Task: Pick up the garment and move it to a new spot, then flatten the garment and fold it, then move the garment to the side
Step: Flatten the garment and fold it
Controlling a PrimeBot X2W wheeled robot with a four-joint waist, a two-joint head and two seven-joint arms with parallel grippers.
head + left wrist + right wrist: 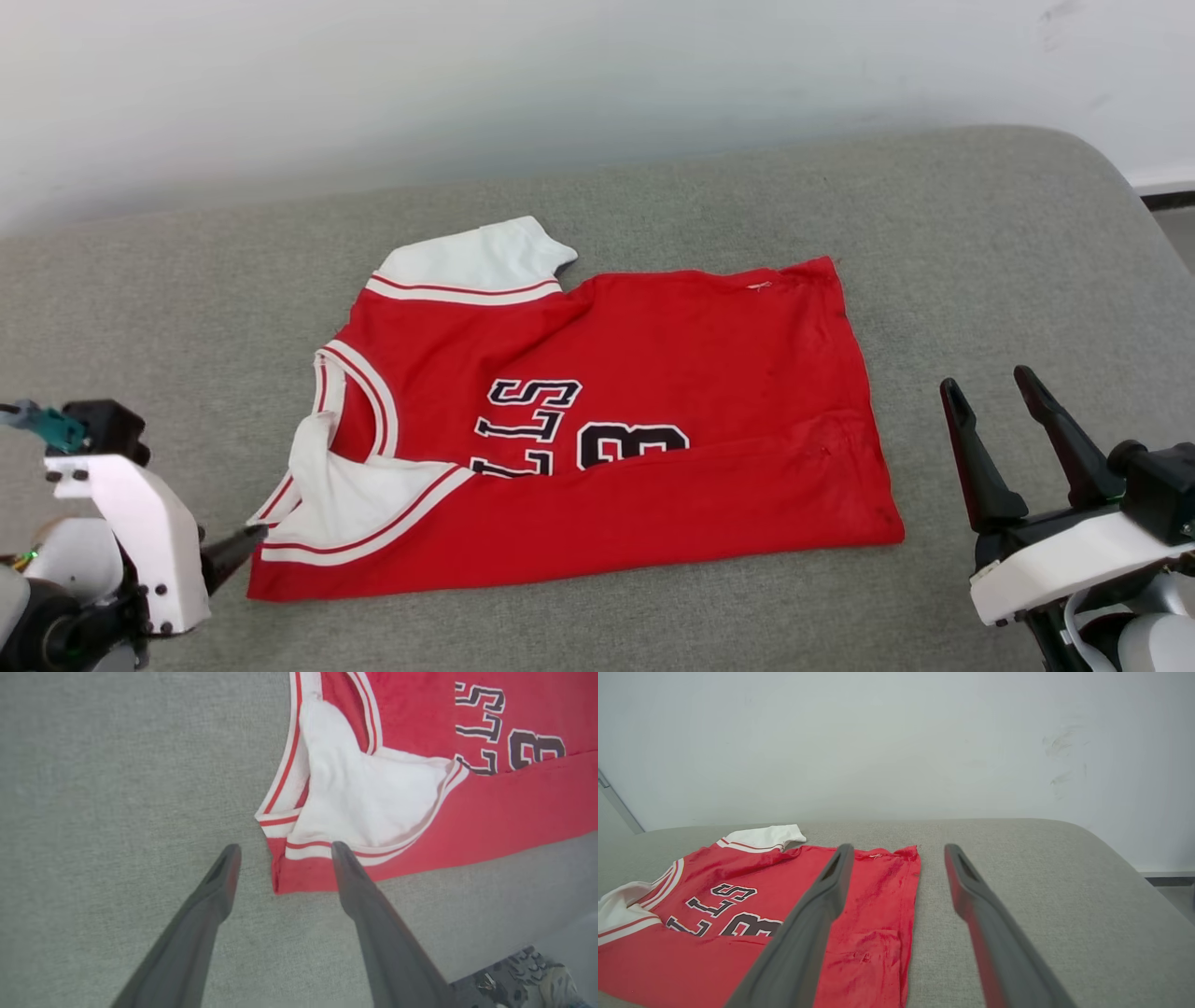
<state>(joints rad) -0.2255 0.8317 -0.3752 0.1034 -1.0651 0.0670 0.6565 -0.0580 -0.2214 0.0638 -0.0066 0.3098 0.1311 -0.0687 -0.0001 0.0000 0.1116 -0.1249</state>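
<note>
The garment [653, 355] lies spread on the grey cushion, a red jersey with white sleeves, striped trim and black lettering. Its near long edge is folded up over the front and covers part of the letters and the number. One white sleeve [476, 257] points to the far side; the other [369, 802] lies folded over the collar end. My left gripper [245, 539] is open at the garment's [514, 807] near-left corner, and in the left wrist view this gripper [285, 850] straddles that corner with nothing held. My right gripper [990, 387] stands open and empty, just right of the hem [878, 891], above the cushion [1017, 868].
The grey padded surface [980, 243] runs wide, with a rounded right end and bare fabric around the jersey. A white wall [560, 75] stands right behind it. Floor [1176, 224] shows past the right end, and speckled floor [528, 975] past the near edge.
</note>
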